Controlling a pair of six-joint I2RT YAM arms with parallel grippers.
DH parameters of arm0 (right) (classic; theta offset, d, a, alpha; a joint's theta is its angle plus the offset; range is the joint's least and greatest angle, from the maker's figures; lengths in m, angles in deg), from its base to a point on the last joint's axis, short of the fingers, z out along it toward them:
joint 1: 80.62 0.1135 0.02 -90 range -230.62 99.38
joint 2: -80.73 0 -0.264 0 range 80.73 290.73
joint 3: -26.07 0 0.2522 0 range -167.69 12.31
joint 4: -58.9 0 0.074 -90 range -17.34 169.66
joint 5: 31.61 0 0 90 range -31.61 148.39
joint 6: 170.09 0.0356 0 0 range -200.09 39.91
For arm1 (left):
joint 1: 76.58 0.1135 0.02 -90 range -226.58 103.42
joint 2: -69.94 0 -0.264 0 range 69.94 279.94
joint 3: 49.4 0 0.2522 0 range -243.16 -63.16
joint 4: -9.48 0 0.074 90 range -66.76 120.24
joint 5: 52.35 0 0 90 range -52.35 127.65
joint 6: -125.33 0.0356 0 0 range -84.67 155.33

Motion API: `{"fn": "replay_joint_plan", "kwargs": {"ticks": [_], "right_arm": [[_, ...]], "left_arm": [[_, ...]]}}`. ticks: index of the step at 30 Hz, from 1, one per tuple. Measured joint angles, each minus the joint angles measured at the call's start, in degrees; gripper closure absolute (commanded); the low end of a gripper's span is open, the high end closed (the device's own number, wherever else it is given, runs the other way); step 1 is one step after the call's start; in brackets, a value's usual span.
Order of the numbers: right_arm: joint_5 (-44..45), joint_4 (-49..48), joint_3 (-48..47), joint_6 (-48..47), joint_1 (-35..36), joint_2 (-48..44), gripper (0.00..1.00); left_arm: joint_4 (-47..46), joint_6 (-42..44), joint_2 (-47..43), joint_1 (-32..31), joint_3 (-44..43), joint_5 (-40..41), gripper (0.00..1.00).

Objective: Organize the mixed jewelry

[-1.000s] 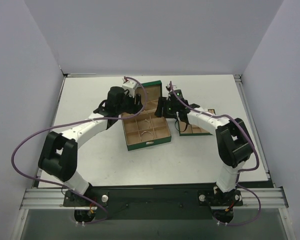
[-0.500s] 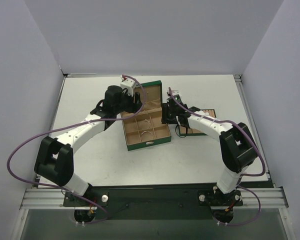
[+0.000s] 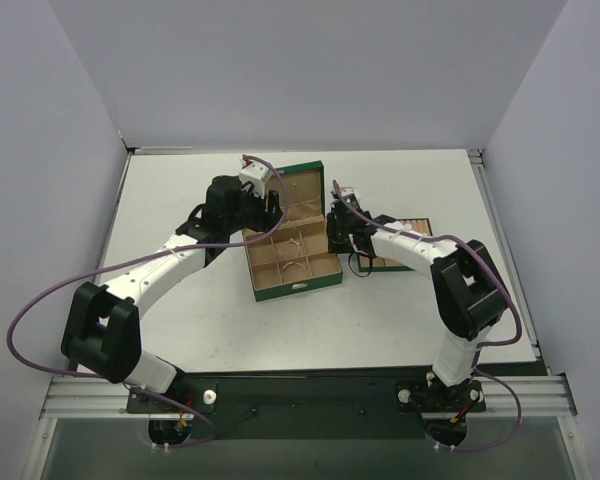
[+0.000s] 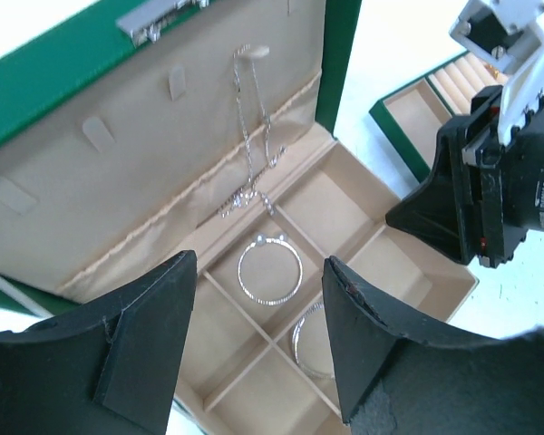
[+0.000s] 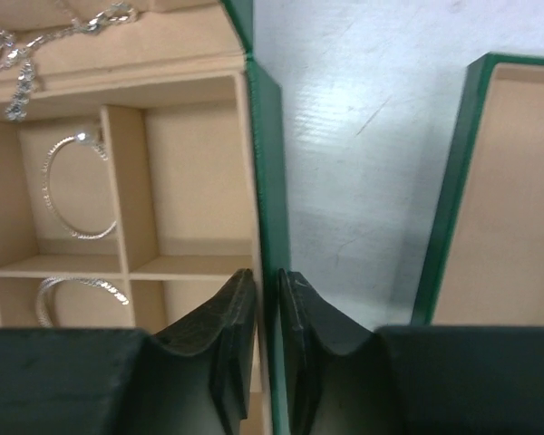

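The mixed jewelry lies in the open green box (image 3: 292, 260). A silvery bangle hoop (image 4: 268, 270) rests in a middle compartment, and a second hoop (image 4: 308, 340) sits in the one beside it. A fine pale chain (image 4: 250, 136) hangs from a tab on the raised lid. My left gripper (image 4: 258, 261) hovers open above the compartments, with nothing between its fingers. My right gripper (image 5: 267, 276) is shut on the box's right wall (image 5: 265, 163), one finger inside and one outside. The right wrist view shows both hoops (image 5: 77, 186) and the chain (image 5: 18, 50).
A small green tray (image 5: 503, 199) with a tan lining stands just right of the box, across a strip of white table (image 5: 363, 154). It also shows under the right arm in the top view as the tray (image 3: 418, 226). Pale grey walls enclose the table.
My right gripper has closed its jaws onto the box's right wall. The left arm has shifted slightly over the box, and its jaws stay the same width.
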Motion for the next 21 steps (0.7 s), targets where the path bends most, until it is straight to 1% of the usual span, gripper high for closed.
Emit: {"fn": "replay_joint_plan", "kwargs": {"ticks": [2,6,11,16,21], "right_arm": [[-0.5,-0.39,0.0,-1.01,0.11,0.0,1.0],[-0.9,-0.68,0.15,-3.63,0.28,0.0,1.0],[-1.57,-4.09,3.28,-5.92,0.5,-1.73,1.0],[-2.1,-4.7,8.59,-8.26,0.96,-6.27,1.0],[-2.97,-4.39,12.79,-9.75,2.05,-10.32,1.0]], "left_arm": [[0.5,0.0,-1.03,-0.02,0.9,-0.02,0.33],[2.45,0.22,-3.74,-0.02,2.03,-0.26,0.33],[3.78,0.85,-7.3,-0.17,3.06,-0.81,0.33],[4.79,1.14,-10.71,-0.63,4.31,-1.36,0.32],[5.4,1.62,-14.91,-1.9,7.48,-1.62,0.32]]}}
